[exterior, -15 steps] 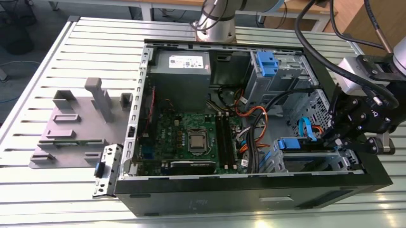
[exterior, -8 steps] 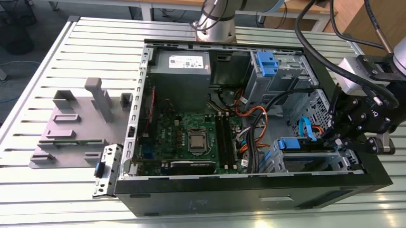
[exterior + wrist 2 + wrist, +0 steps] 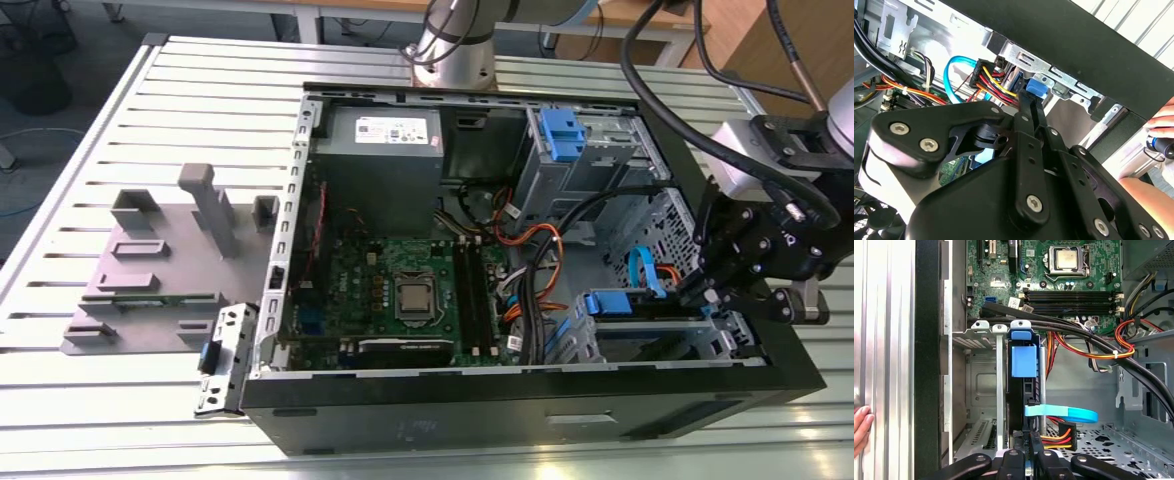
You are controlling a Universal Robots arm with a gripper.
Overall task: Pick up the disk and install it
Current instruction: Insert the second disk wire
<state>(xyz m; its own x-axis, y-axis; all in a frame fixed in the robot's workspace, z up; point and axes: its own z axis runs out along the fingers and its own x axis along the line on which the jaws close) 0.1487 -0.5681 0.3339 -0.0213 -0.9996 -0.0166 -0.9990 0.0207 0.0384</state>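
My black gripper (image 3: 1026, 460) is shut against the end of the blue-framed silver disk (image 3: 1024, 360), which stands edgewise inside the metal drive cage (image 3: 979, 385).

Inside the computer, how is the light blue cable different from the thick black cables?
Colour: the light blue cable is pale blue, while the black cables are black. Shape: the light blue cable looks flat, like a ribbon; the black cables are round and thicker. Count: the light blue cable runs alone, whereas the black cables run side by side. Both lie inside the computer case.
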